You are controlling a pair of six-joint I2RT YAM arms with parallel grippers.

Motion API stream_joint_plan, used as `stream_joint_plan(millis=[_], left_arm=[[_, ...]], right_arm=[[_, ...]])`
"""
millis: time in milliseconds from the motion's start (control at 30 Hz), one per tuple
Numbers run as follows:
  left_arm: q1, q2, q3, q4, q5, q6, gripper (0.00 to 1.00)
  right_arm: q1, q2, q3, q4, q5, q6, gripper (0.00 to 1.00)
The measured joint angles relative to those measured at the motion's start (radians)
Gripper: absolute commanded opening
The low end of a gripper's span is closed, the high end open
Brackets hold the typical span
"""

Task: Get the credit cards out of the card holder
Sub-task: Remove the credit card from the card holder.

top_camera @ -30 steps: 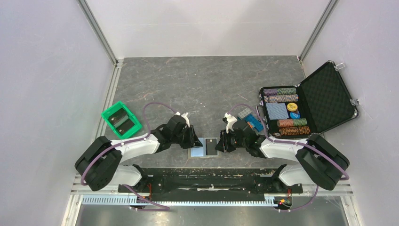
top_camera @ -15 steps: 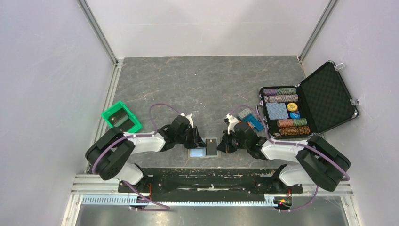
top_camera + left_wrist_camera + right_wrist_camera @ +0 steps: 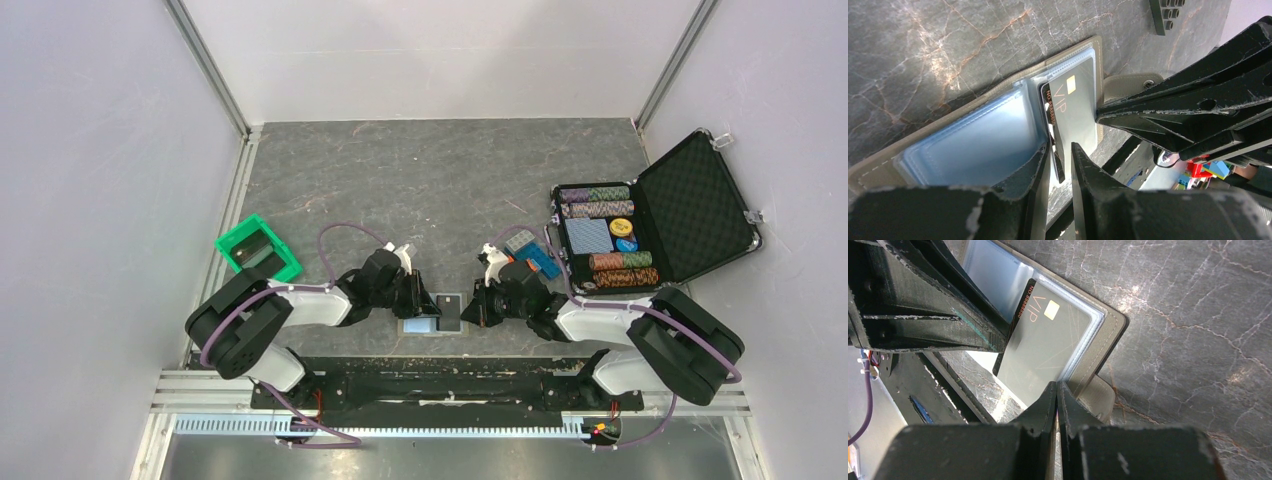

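Observation:
The card holder (image 3: 420, 324) lies open near the front edge between both grippers. Its taupe rim (image 3: 878, 171) frames a pale-blue inner sleeve, and the rim also shows in the right wrist view (image 3: 1112, 335). A dark credit card (image 3: 1075, 110) marked VIP sits on the right half with its left edge raised. The card also shows in the top view (image 3: 450, 310) and the right wrist view (image 3: 1043, 340). My left gripper (image 3: 417, 297) stands over that edge, its jaws a narrow gap apart (image 3: 1060, 150) with the card's edge showing between them. My right gripper (image 3: 479, 305) is shut, its tip (image 3: 1057, 386) at the holder's right edge by the snap flap.
A green bin (image 3: 258, 252) holding dark cards stands at the left. An open black poker-chip case (image 3: 650, 225) with chips and a blue deck stands at the right. Small blue and grey blocks (image 3: 530, 255) lie behind my right gripper. The black base bar (image 3: 440, 372) runs along the front.
My left arm has swung its elbow in toward the holder, and its gripper has edged right onto the card's edge. My right gripper has barely moved.

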Motion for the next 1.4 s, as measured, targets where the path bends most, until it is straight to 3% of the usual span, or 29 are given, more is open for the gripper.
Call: stream_joint_plan(millis=[167,300,633,1033,1400], left_arm=[[0.0,0.001,-0.002,0.008,0.012,-0.002,0.21],[0.001,0.001,-0.006,0.007,0.013,-0.013,0.02],[0.002,-0.007,-0.007,-0.016,0.037,-0.044,0.02],[0.002,-0.104,0.069,-0.275,-0.02,-0.027,0.02],[0.003,-0.159,0.068,-0.327,-0.045,-0.027,0.02]], right_arm=[[0.0,0.0,-0.002,0.003,0.0,0.0,0.02],[0.0,0.0,-0.005,0.006,0.0,0.002,0.0],[0.0,-0.01,-0.016,0.009,0.014,0.008,0.0],[0.002,-0.038,-0.045,0.024,0.032,0.011,0.0],[0.002,-0.039,-0.045,0.023,0.034,0.011,0.0]])
